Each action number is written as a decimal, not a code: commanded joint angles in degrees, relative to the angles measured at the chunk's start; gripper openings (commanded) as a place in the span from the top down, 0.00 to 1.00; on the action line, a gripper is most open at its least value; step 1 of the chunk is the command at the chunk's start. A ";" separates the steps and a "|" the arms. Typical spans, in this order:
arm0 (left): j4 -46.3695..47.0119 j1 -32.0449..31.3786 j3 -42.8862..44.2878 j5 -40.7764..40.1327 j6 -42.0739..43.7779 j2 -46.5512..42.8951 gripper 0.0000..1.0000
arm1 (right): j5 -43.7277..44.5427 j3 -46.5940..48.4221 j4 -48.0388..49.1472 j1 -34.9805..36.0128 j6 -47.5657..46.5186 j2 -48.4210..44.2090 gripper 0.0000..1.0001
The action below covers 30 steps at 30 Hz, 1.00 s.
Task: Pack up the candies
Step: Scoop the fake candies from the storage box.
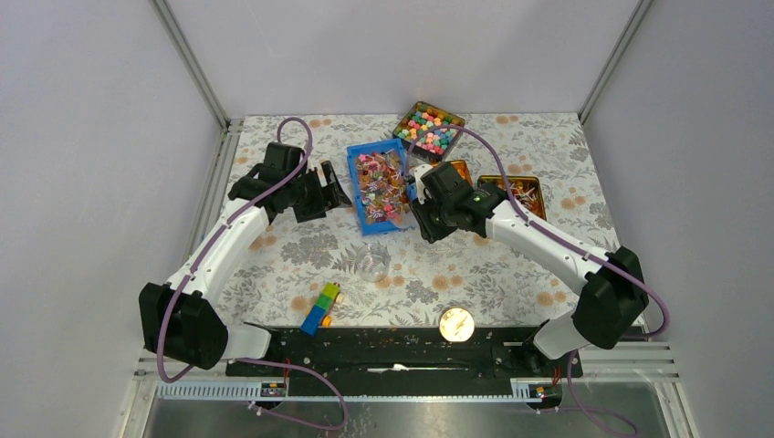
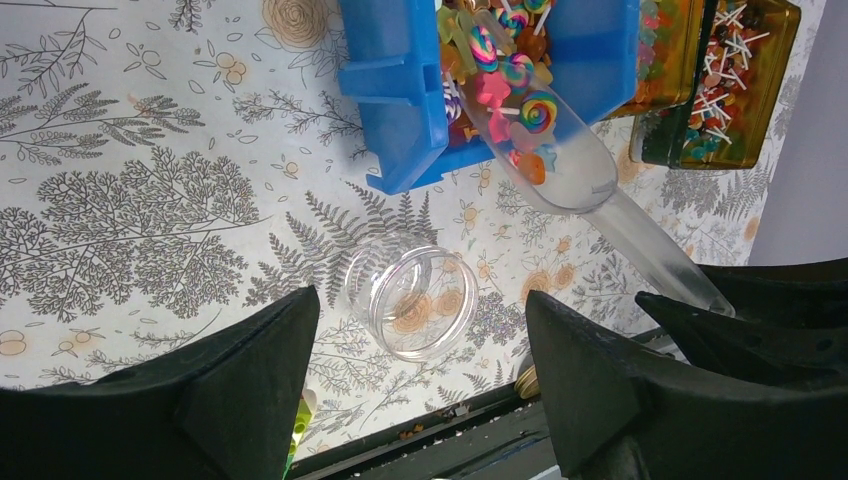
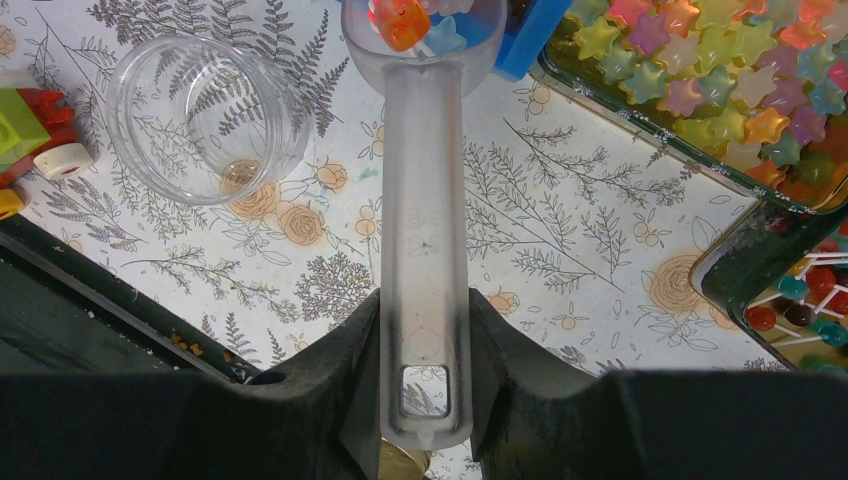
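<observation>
Right jaws clamp the scoop (image 3: 423, 200), apparently carrying candies (image 3: 402, 22).

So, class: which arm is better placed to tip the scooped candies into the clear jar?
Right. The right gripper is shut on the scoop, which holds candies, and the empty jar stands nearby. The left gripper is open, holding nothing.

I'm seeing a stack of toy bricks (image 1: 320, 307) lying near the front of the leaf-patterned tablecloth (image 1: 274, 265), a round gold disc (image 1: 455, 324) sitting off to its right, and a tin of coloured stars (image 3: 660, 130) and a lollipop tin (image 2: 745, 130) standing farther back.
</observation>
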 commanded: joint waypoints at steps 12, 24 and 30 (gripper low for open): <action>3.45 0.19 -0.49 1.76 -1.62 -1.04 0.23 | -2.74 11.01 -3.01 0.69 0.91 10.92 1.00; 0.26 0.19 -0.12 0.23 -0.13 0.71 0.23 | -3.50 29.46 -20.20 0.68 4.61 21.10 1.00; 0.37 0.19 0.37 0.52 -0.17 1.81 0.23 | -3.47 32.26 -21.89 0.67 5.02 24.65 1.00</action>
